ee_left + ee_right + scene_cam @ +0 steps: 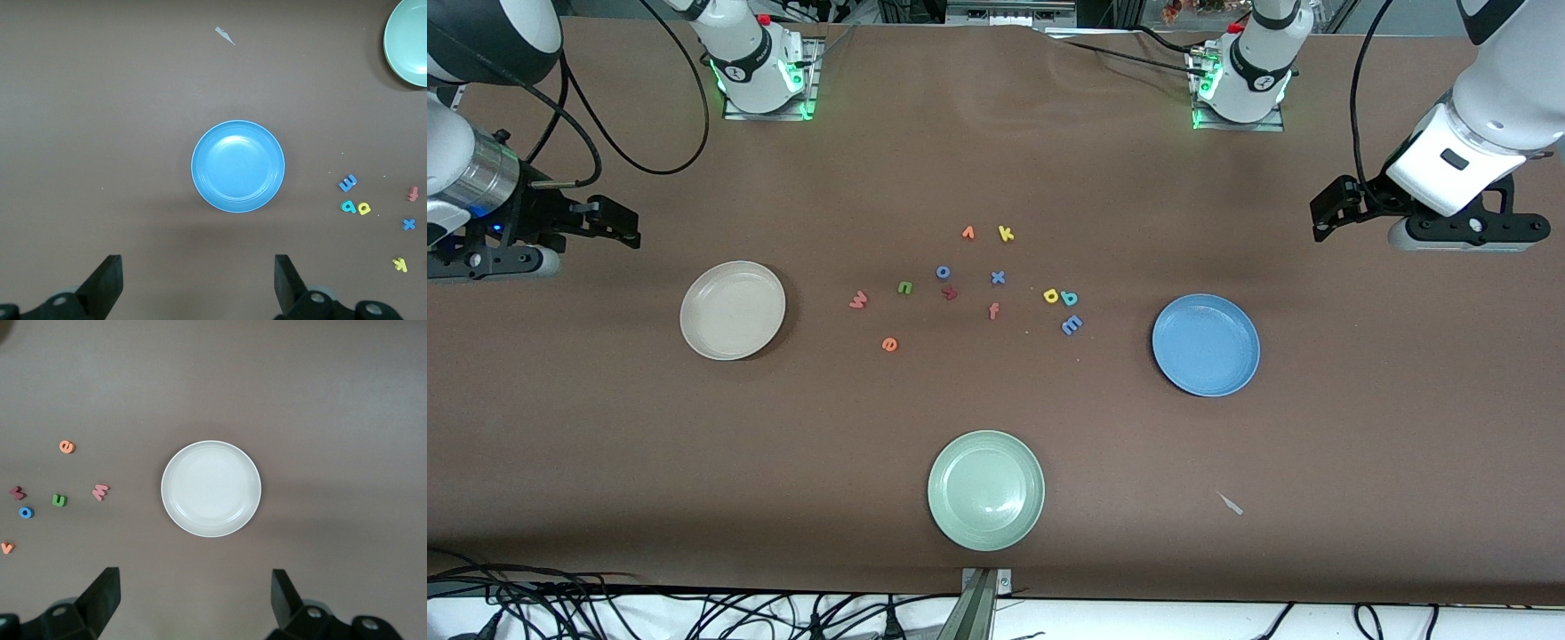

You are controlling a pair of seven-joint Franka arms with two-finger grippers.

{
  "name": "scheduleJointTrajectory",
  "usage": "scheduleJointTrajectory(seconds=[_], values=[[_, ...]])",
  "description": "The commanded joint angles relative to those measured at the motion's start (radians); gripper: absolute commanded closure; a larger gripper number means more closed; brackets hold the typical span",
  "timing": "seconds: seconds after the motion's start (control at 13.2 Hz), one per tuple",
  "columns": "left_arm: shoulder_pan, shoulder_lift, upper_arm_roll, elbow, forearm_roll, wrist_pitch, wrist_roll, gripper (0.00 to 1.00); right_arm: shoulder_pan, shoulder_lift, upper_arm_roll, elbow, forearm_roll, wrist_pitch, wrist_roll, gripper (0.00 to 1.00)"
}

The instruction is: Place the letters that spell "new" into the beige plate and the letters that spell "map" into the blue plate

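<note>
Nothing has been sorted yet: all three plates lie empty, so the first pick is judged to be in hand.

The beige plate (211, 488), a smooth round shallow dish, is seen just ahead of the right gripper (193, 600), whose fingers are spread wide and hold nothing. The blue plate (237, 166), of the same form, lies likewise ahead of the left gripper (198, 283), which is also wide open and empty. Both grippers are held above the table ends. A pale green plate (985, 490) is left out of the task.

The small matte foam letters are scattered between the grippers. The "w" (858, 300), "n" (905, 287) and "e" (889, 344) lie toward the right gripper; the "a" (1051, 295), "p" (1069, 299) and "m" (1072, 324) toward the left. A low descent and a narrow pinch are called for, since "a" and "p" appear to touch.
</note>
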Motion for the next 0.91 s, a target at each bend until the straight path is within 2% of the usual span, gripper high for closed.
scheduleJointTrajectory(seconds=[0.0,0.83], values=[[0.005,0.007,-0.003,0.020,-0.027,-0.018,0.025,0.00,0.001,-0.005,-0.002,-0.009,0.013,-0.010,0.011,0.00],[0.005,0.007,-0.003,0.020,-0.027,-0.018,0.025,0.00,0.010,-0.010,0.001,-0.006,0.002,-0.010,0.022,0.00]])
